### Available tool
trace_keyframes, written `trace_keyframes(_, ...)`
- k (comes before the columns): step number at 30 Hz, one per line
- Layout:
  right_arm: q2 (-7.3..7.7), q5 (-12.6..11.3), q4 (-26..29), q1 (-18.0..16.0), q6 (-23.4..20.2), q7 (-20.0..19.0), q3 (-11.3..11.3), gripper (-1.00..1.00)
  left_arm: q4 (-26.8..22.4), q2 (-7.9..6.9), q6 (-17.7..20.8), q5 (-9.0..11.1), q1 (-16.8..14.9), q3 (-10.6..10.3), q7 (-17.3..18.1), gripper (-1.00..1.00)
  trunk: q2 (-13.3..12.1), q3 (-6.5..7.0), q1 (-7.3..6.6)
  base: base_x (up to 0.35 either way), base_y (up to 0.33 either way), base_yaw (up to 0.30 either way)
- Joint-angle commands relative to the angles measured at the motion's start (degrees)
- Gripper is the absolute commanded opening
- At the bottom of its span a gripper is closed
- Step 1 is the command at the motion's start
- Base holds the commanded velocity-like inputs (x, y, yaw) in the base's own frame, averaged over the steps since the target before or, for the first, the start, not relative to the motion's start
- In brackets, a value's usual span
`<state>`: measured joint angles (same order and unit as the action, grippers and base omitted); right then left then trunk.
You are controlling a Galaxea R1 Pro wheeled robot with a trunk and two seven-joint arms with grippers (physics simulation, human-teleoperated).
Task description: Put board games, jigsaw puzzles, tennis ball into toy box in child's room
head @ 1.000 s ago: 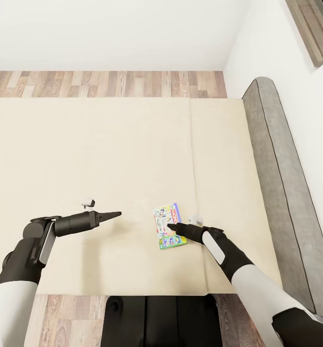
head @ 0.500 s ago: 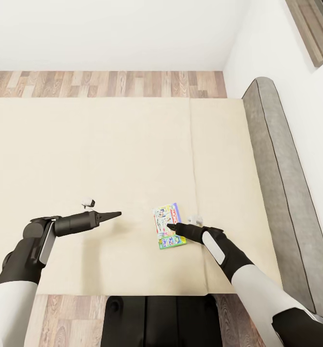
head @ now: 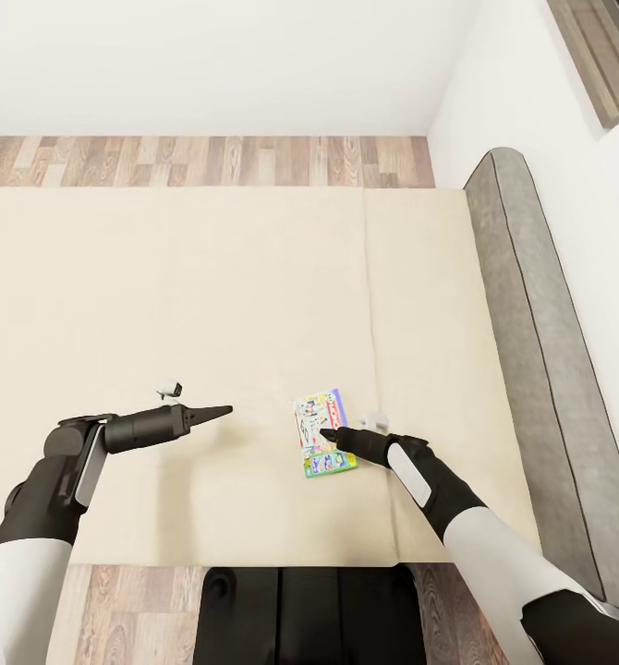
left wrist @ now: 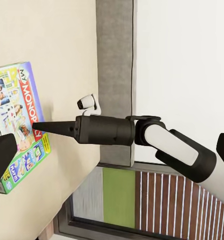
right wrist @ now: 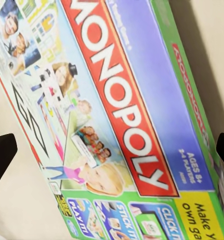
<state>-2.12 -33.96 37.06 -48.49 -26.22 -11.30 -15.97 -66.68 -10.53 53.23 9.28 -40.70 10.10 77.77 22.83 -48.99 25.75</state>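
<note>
A board game lies flat on the cream bed. The right gripper hovers right over its cover, fingers spread apart. The left gripper hangs well to the side, fingers spread apart.

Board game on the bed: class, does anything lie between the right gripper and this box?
Nothing visible does. The right gripper hangs directly over the board game lying flat on the bed, fingers spread either side of the cover, with only bare mattress around the box.
</note>
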Motion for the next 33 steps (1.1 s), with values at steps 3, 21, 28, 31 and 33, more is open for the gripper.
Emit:
trace_keyframes(3, 0.01, -0.1, 0.0, 0.0, -0.2, 0.0, 0.0, 1.0, 0.0, -0.02, 0.6, 0.1, 0.0, 0.0, 0.1, 1.0, 0.1, -0.06, 0.03, 0.0, 0.0, 0.0)
trace_keyframes(21, 0.09, -0.1, 0.6, 0.0, -0.1, -1.8, -0.1, 1.0, 0.0, 0.03, 0.6, 0.1, 0.0, 0.0, 0.1, 1.0, 0.1, -0.06, 0.03, 0.0, 0.0, 0.0)
trace_keyframes(28, 0.1, -0.1, 0.8, 0.0, -0.1, -1.9, -0.1, 1.0, 0.0, 0.07, 0.6, 0.1, 0.0, 0.0, 0.1, 1.0, 0.1, -0.06, 0.03, 0.0, 0.0, 0.0)
trace_keyframes(31, 0.1, -0.1, 0.8, 0.0, -0.1, -1.9, -0.1, 1.0, 0.0, 0.07, 0.6, 0.1, 0.0, 0.0, 0.1, 1.0, 0.1, -0.06, 0.03, 0.0, 0.0, 0.0)
trace_keyframes(33, 0.1, -0.1, 0.8, 0.0, -0.1, -1.9, -0.1, 1.0, 0.0, 0.07, 0.6, 0.1, 0.0, 0.0, 0.1, 1.0, 0.1, -0.06, 0.03, 0.0, 0.0, 0.0)
